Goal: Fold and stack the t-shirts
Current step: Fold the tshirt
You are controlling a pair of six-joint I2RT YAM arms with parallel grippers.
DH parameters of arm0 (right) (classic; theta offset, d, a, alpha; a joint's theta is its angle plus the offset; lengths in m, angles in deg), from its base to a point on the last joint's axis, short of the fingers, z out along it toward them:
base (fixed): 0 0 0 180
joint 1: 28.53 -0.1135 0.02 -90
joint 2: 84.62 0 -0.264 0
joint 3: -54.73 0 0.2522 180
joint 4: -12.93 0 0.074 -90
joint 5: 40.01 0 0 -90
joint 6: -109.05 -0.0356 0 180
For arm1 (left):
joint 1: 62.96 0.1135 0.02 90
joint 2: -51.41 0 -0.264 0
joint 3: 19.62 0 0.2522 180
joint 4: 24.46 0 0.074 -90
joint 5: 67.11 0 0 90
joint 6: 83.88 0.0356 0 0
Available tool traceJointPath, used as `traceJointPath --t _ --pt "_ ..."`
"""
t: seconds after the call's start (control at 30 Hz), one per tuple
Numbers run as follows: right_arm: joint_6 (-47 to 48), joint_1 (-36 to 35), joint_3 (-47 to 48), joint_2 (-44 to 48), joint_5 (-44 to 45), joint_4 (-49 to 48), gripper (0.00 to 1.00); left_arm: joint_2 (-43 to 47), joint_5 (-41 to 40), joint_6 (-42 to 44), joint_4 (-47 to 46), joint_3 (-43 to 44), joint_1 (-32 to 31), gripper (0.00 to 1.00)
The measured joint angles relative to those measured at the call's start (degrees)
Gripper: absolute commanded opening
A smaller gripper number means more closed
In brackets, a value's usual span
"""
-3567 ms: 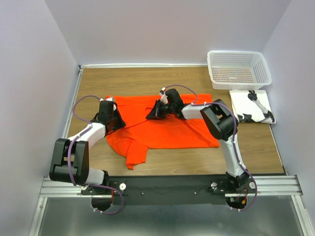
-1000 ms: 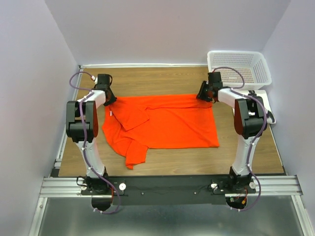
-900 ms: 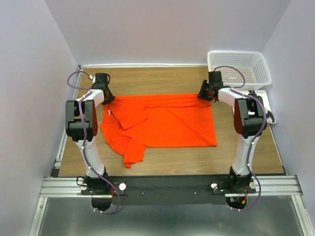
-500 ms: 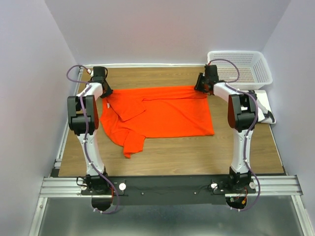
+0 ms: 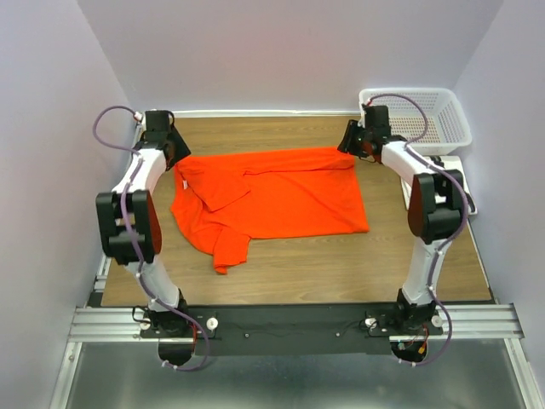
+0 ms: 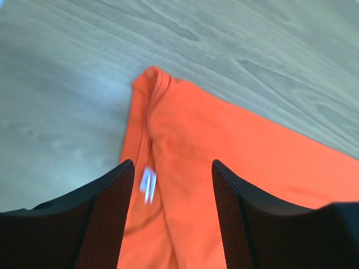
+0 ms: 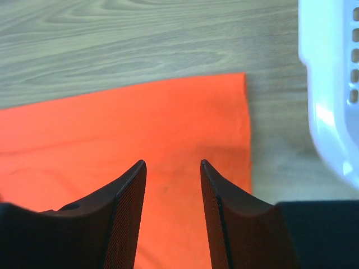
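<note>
The orange-red t-shirt (image 5: pixel 281 196) lies spread across the far half of the wooden surface (image 5: pixel 298 264), its long side running left to right. Its far edge sits a little short of the surface's far edge, with a strip of bare wood between them. One sleeve is folded over onto the body near the left end, and a second flap pokes toward the near edge. The right-hand edge is straight and stops short of the white mesh basket (image 5: pixel 413 92) in the far right corner. A folded white t-shirt with black print lies just nearer than the basket. Bare wood runs the whole width in front of the shirt.

The left end effector (image 5: pixel 170 150) hangs over the shirt's far left corner with its fingers (image 6: pixel 106 218) apart. The cloth and a small white label (image 6: pixel 147 185) lie loose below the gap. The right end effector (image 5: pixel 352 145) is over the far right corner, fingers (image 7: pixel 130 213) also apart, with flat cloth beneath and nothing clamped.
</note>
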Motion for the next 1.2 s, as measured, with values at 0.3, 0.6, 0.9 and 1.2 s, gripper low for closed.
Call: traceJointPath --t 0.3,0.6,0.9,1.2 --pt "-0.61 -3.78 -16.57 21.77 -2.69 1.62 0.51 29.29 -0.52 -2.43 -1.14 -25.09 -1.22 0.66" --pt "-1.57 -5.31 -34.88 34.91 -3.52 7.06 0.51 37.75 -0.79 -5.07 5.46 -42.16 -1.31 0.58" --pt "-1.51 -5.29 -39.87 38.47 -3.3 8.11 0.51 34.49 -0.39 -5.75 6.19 -43.63 -1.73 0.55" --pt "-1.31 -5.27 -40.22 38.71 -2.75 8.09 0.51 28.87 -0.48 -5.46 5.49 -43.17 -2.84 0.5"
